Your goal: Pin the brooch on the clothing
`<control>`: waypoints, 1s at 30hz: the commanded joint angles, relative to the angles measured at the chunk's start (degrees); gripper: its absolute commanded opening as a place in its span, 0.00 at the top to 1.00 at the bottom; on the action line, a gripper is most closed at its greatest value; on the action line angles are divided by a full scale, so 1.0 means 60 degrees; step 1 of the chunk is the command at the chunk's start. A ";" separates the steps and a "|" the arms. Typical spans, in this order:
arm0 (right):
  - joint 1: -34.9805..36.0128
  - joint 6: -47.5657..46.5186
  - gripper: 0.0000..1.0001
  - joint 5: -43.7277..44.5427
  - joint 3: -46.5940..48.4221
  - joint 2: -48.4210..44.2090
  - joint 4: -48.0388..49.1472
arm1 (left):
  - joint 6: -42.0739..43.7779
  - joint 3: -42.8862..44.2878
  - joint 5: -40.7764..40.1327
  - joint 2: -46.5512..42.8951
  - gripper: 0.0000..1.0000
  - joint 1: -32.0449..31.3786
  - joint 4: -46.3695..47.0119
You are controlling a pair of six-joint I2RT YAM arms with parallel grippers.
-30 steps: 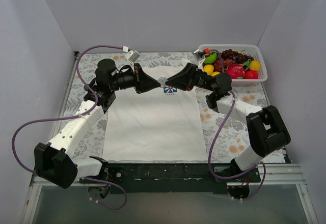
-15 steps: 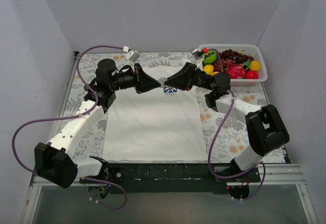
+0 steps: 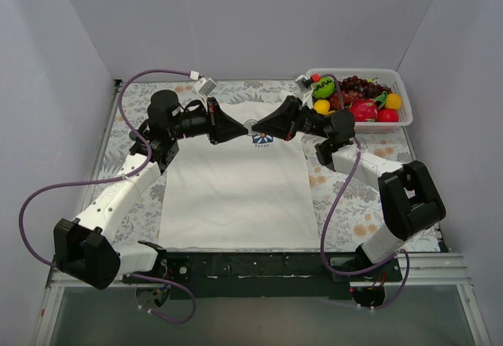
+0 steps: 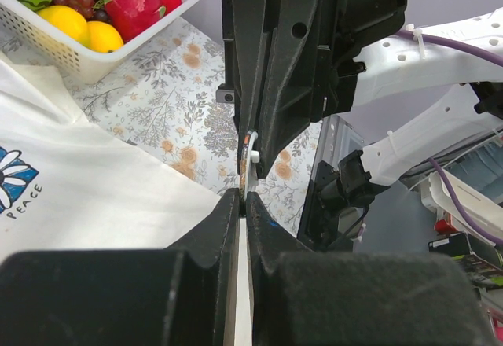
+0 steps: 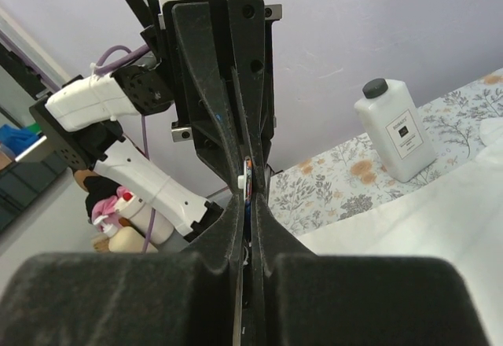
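The white T-shirt lies flat on the floral cloth, its blue flower print at the chest. My left gripper and right gripper meet tip to tip above the collar. Between the tips is the brooch, a thin disc seen edge-on with a small white nub, in the left wrist view and the right wrist view. Both pairs of jaws are nearly closed on its rim. From above the brooch shows as a small grey disc between the tips. The shirt also shows in the left wrist view and the right wrist view.
A white basket of fruit stands at the back right, also in the left wrist view. A white bottle with a black cap stands behind the shirt at the back left. Grey walls enclose the table.
The right gripper and wrist have shifted slightly toward the back. Both grippers stay tip to tip on the brooch.
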 commanded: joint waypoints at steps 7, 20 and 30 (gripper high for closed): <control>0.0472 -0.3426 0.99 0.0389 0.1432 -0.0667 -0.4315 | 0.0596 0.0899 0.0035 0.0032 1.00 0.0001 -0.0898; 0.1411 -0.7605 0.99 0.1666 0.3483 -0.0610 -0.9754 | 0.0552 0.1339 0.0460 0.0076 1.00 -0.0014 -0.0898; 0.1762 -0.9129 0.99 0.1461 0.4275 -0.0375 -1.1206 | 0.0333 0.1339 0.0534 0.0120 1.00 -0.0014 -0.0474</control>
